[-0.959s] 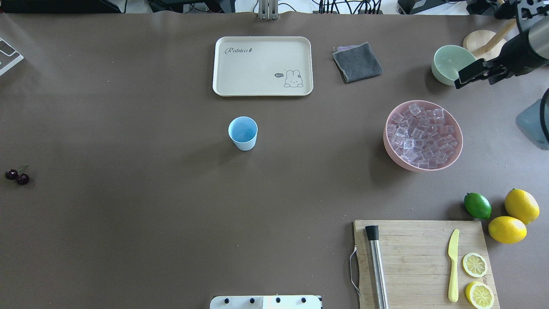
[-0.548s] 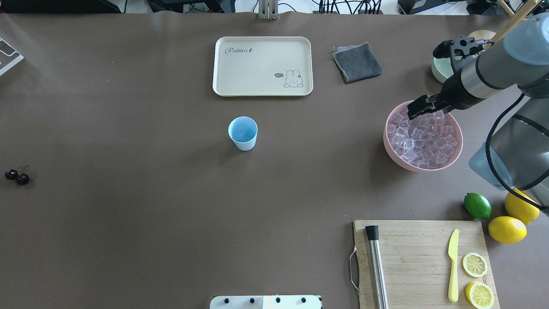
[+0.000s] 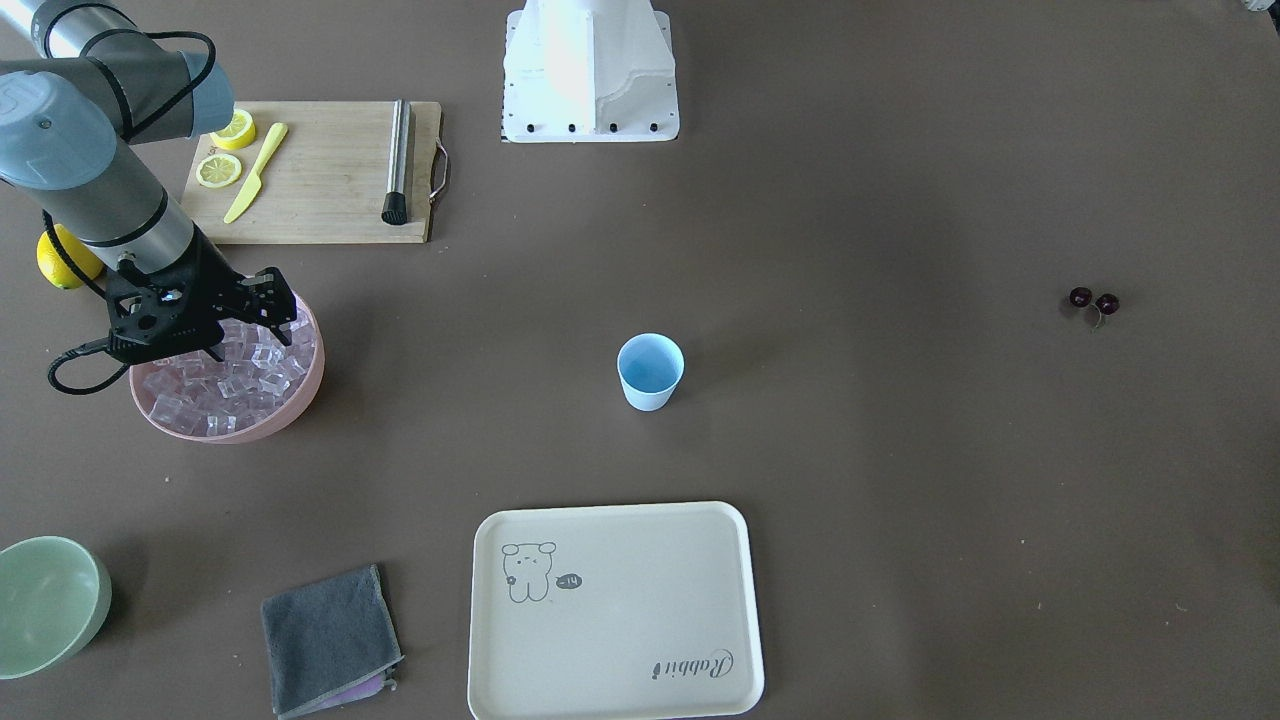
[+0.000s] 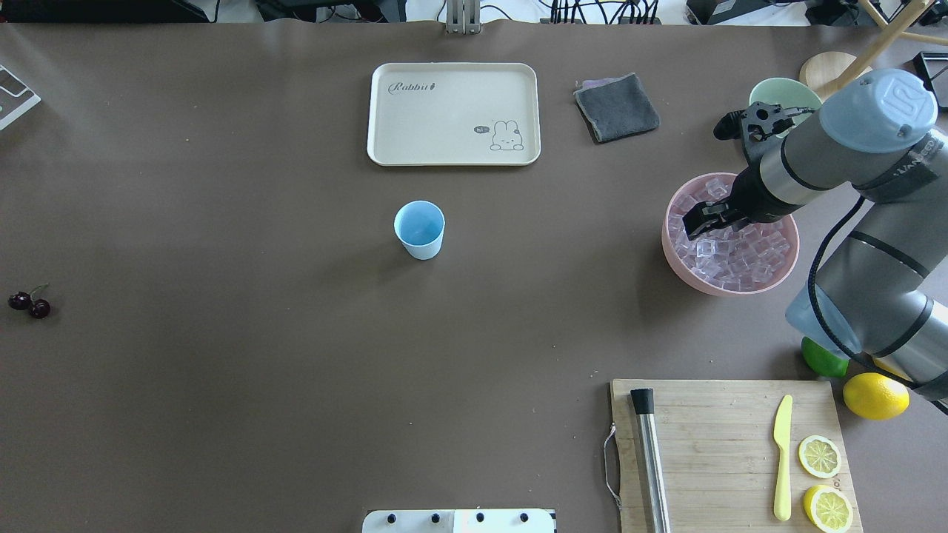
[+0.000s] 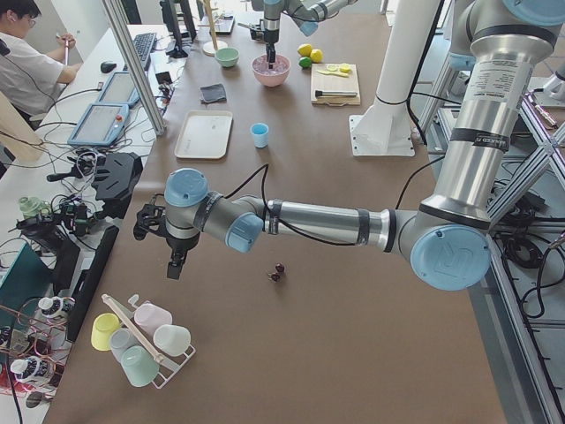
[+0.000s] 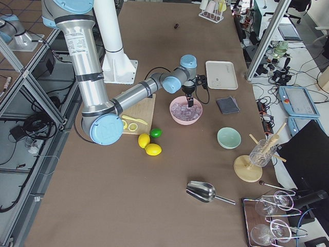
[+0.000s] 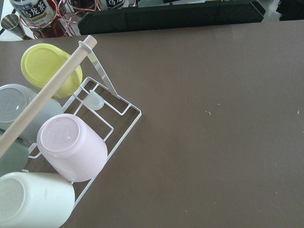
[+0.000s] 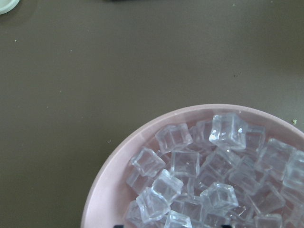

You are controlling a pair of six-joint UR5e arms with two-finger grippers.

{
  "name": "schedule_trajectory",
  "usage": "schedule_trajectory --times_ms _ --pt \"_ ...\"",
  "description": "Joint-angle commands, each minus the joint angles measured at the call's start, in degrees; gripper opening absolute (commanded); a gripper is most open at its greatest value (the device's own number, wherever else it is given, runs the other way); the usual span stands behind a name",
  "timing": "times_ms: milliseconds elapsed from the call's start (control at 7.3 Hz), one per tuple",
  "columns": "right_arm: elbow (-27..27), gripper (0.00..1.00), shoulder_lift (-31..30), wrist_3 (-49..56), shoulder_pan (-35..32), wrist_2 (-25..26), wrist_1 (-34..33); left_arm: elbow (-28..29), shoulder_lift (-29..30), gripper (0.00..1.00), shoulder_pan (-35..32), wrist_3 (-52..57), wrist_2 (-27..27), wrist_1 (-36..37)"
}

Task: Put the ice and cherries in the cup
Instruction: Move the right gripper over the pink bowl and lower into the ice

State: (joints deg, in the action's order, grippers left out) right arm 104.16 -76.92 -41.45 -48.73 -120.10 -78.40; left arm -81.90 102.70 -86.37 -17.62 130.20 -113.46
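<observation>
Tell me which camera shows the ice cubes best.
The right wrist camera: close above the ice, it shows single cubes in the pink bowl. The overhead and front views show a pile partly hidden by the right gripper. The side views show it tiny; the left wrist view, not at all.

This is a robotics lab. A brown-covered counter (image 4: pixel 222 370) carries a white robot pedestal (image 3: pixel 588 65) at twelve o'clock in the front-facing view, and grey industrial arms (image 5: pixel 318 221) reach over it. In the left side view, aluminium frame posts (image 5: pixel 132 62), blue-edged control tablets (image 5: pixel 99 124) and tangled cables (image 5: pixel 71 168) line a side bench from nine to ten o'clock, where a person (image 5: pixel 22 71) sits.
</observation>
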Motion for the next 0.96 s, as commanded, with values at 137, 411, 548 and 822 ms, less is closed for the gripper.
schedule_trajectory --times_ms 137,411,548,822 --pt "-2.0 0.79 -0.2 0.5 1.0 -0.1 -0.1 0.2 0.0 0.99 0.1 0.1 0.0 -0.4" --pt "-2.8 0.79 -0.2 0.3 1.0 -0.2 -0.1 0.1 -0.2 0.99 0.1 0.0 0.0 -0.5" --pt "-3.0 0.79 -0.2 -0.1 1.0 -0.4 -0.1 0.1 -0.6 0.99 0.1 0.0 0.0 -1.7" --pt "-3.4 0.75 -0.4 -0.1 1.3 -0.6 -0.2 0.0 -0.7 0.99 0.1 0.0 -0.1 -2.1"
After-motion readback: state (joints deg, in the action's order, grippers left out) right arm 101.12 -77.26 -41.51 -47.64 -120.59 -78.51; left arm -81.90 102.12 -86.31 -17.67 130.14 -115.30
